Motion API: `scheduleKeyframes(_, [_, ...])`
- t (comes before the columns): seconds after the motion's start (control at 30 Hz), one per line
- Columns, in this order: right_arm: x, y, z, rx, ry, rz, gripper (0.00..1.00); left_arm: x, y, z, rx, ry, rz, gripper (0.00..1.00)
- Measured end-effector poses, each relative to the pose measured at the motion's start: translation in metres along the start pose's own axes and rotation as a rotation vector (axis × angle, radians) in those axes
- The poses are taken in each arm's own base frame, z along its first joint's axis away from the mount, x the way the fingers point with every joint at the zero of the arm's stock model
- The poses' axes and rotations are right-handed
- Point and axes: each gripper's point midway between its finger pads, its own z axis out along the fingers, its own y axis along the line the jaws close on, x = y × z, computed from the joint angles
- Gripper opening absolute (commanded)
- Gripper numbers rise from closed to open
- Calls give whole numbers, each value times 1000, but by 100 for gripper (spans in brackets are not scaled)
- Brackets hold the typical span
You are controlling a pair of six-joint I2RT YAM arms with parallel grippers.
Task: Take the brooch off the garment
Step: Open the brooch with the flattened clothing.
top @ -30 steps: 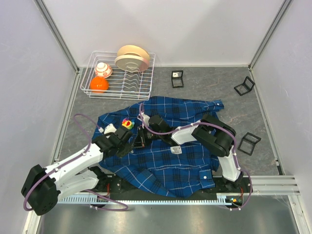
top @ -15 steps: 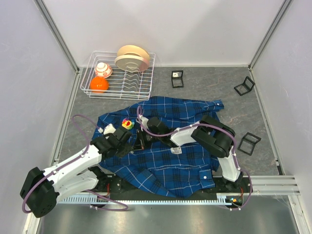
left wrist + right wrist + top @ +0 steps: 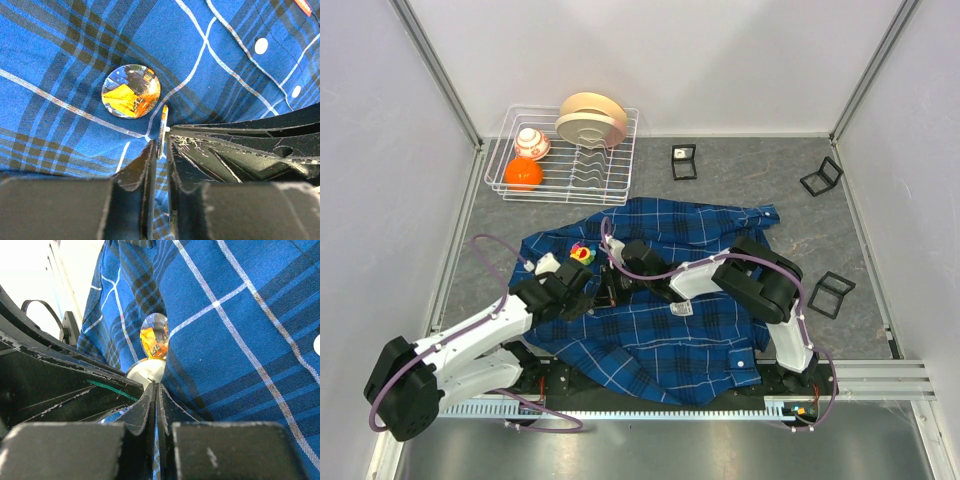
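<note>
Left fingers [image 3: 137, 170] nearly together, just a narrow slit between them, and a thin pale disc [image 3: 162, 125] stands edge-on in it. Gripped or not, can't tell. Right fingers [image 3: 172, 405] pressed tight at a fold. The brooch [image 3: 131, 91], round and glossy, orange-yellow on dark, lies flat on the blue plaid shirt [image 3: 55, 55] just beyond the left tips. The right wrist view catches it side-on, a white disc [image 3: 148, 372] in front. From above it's hidden; there the shirt sprawls across the grey tabletop [image 3: 740, 190].
</note>
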Motion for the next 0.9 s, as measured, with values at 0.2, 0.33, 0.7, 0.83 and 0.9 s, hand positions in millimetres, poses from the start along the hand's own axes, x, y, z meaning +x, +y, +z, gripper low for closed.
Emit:
scheduleKeyframes(0.2, [-3, -4, -2, 24, -12, -3, 7, 0, 1, 1, -6, 0, 8, 4])
scheduleKeyframes(0.33, [-5, -8, -3, 43, -16, -7, 7, 0, 1, 1, -5, 1, 13, 2])
scheduleKeyframes(0.7, [-14, -3, 0, 47, -23, -20, 6, -1, 0, 1, 16, -2, 108, 2])
scheduleKeyframes(0.83, [-17, 0, 4, 44, -31, -31, 5, -1, -1, 2, 25, -5, 155, 2])
scheduleKeyframes(0.9, [-16, -2, 6, 48, -28, -29, 5, -2, -2, 2, 31, -7, 169, 2])
